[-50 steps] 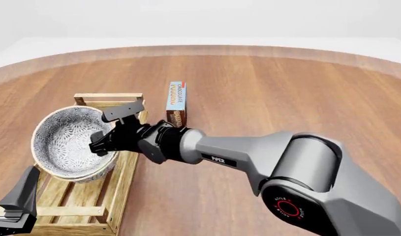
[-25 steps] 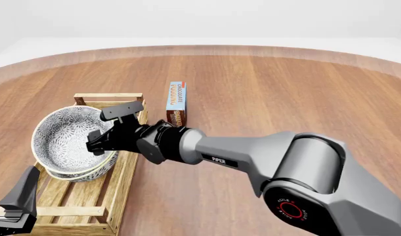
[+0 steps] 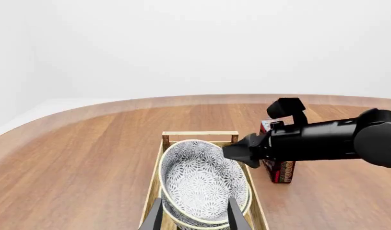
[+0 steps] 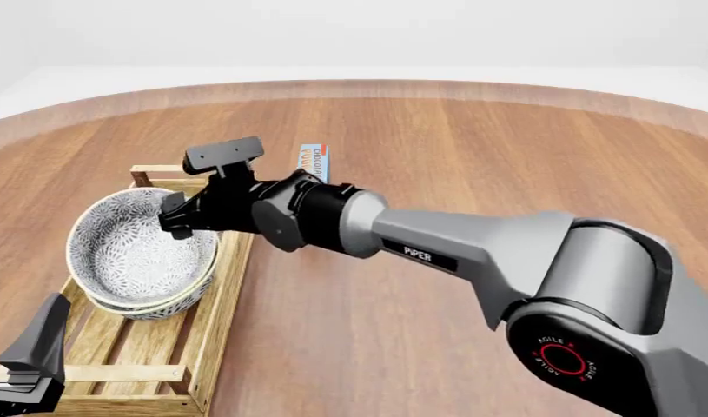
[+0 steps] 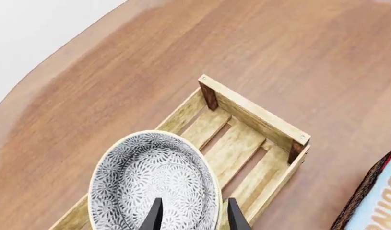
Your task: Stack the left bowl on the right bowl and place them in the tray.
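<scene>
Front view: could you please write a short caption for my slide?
Right gripper at the rim of the stacked bowls resting in the wooden tray.

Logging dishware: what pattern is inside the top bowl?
Grey-and-white speckled pattern on the top bowl, clearest in right wrist view.

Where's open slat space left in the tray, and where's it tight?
Bare slats in the tray show beyond the stacked bowls by the far end bar, and nearer the left gripper. Tight at the bowls' right rim, where the right gripper sits, chocolate box behind.
</scene>
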